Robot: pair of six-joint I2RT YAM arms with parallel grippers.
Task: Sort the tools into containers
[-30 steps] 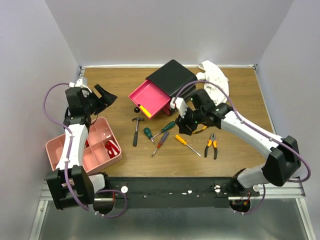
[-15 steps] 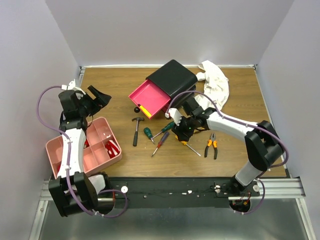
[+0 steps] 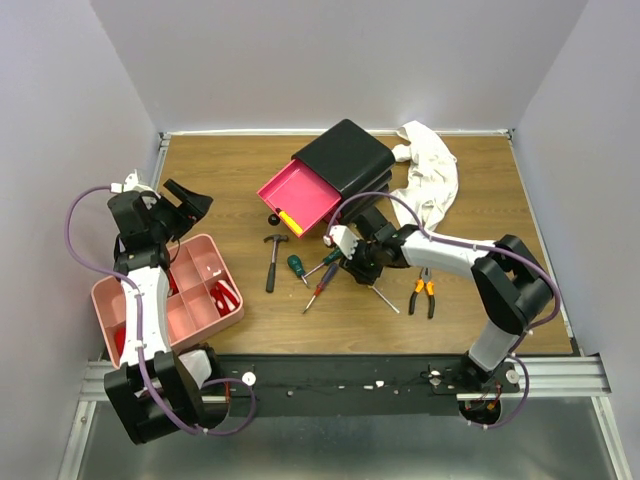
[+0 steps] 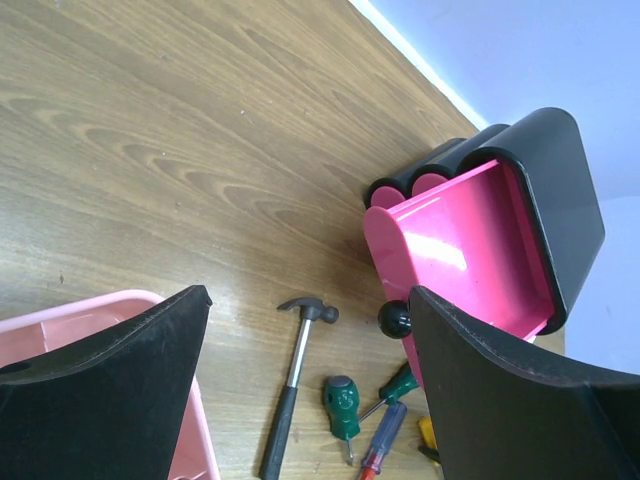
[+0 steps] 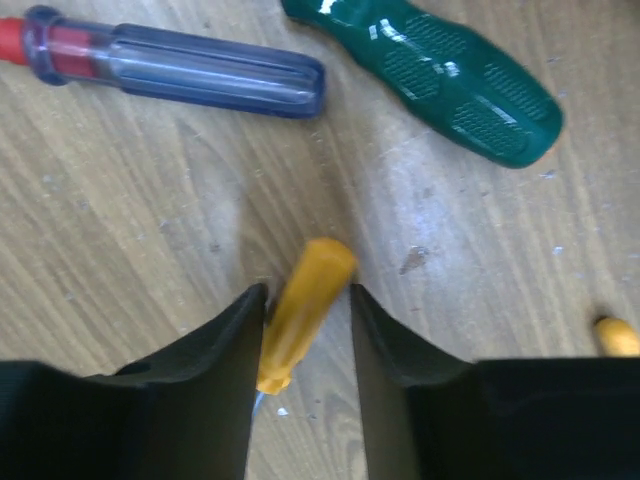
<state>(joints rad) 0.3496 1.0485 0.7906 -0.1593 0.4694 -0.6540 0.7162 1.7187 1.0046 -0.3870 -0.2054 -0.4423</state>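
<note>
My right gripper [image 3: 353,268] [image 5: 306,300] is low on the table, its jaws narrowed round the handle of the yellow screwdriver [image 5: 318,270]. The fingers are on either side of the handle, which lies on the wood; its shaft [image 3: 385,298] sticks out to the right. Beside it lie a purple screwdriver [image 3: 322,285] [image 5: 200,75], a long green screwdriver [image 3: 330,258] [image 5: 450,85], a stubby green one [image 3: 297,268], a black-handled hammer [image 3: 272,262] [image 4: 295,380] and the orange-and-black pliers [image 3: 423,292]. My left gripper [image 3: 195,205] [image 4: 308,292] is open and empty above the pale-pink tray [image 3: 165,310].
The black box [image 3: 345,155] stands at the back with one magenta drawer [image 3: 298,195] [image 4: 460,240] pulled open and a yellow item in its front corner. A white cloth [image 3: 430,170] lies to its right. The tray holds a red item [image 3: 226,296].
My right gripper has come down onto the yellow screwdriver and narrowed round its handle. My left gripper has drawn back a little to the left.
</note>
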